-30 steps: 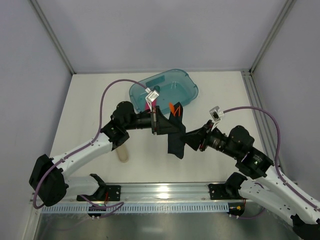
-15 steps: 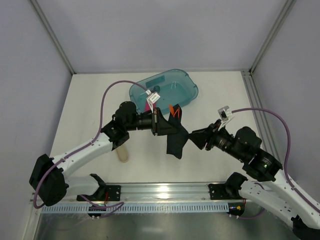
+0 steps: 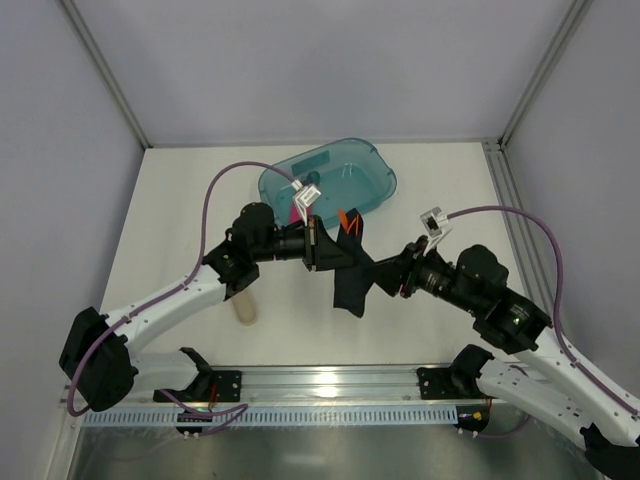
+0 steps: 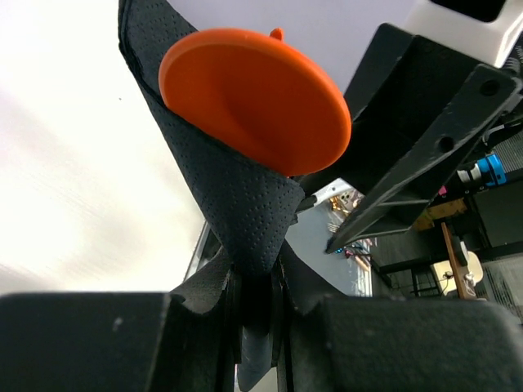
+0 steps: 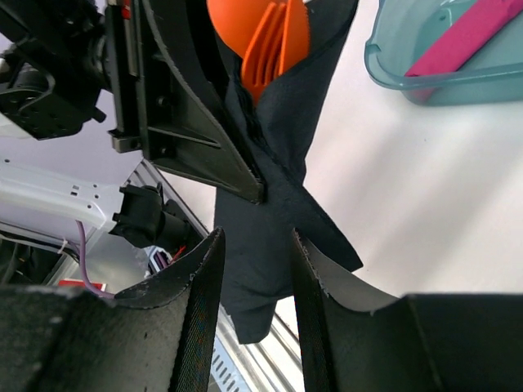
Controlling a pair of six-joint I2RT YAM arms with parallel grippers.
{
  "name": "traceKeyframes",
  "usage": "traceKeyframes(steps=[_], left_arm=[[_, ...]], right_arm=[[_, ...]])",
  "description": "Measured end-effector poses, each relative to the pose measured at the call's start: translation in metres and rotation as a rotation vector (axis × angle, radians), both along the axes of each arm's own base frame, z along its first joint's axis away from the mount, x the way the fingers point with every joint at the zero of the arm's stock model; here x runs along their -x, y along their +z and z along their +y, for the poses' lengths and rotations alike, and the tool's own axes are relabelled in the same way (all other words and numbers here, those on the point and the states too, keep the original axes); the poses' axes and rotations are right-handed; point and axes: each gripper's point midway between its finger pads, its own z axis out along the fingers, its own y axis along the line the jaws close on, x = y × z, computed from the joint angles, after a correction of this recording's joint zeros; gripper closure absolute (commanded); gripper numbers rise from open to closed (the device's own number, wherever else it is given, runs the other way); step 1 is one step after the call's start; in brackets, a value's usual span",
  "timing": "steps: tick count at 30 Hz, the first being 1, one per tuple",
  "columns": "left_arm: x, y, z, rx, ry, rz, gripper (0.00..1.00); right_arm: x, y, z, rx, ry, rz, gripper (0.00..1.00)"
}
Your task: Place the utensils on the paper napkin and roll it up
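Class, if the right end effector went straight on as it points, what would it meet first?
Probably the paper napkin, just ahead of the right end effector, pinched by the left end effector.

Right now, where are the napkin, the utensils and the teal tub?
paper napkin (image 3: pixel 350 288), top view, lower hanging flap.
utensils (image 5: pixel 271 42), right wrist view, orange fork head above the napkin.
teal tub (image 3: pixel 375 172), top view, bare floor near its right end.

The paper napkin (image 4: pixel 245 204) is matte black with a fine pattern of tiny dots. The utensils (image 4: pixel 253 98) are bright orange. The tub (image 3: pixel 362 165) is translucent teal, the bar (image 5: pixel 470 37) pink, the tabletop (image 3: pixel 160 220) off-white.
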Motion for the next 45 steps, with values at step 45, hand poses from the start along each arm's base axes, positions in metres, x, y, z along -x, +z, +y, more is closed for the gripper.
traceKeyframes(steps=[45], left_arm=[[0.007, 0.023, -0.005, 0.085, -0.036, -0.021, 0.80]], right_arm=[[0.012, -0.008, 0.017, -0.098, 0.100, -0.008, 0.96]])
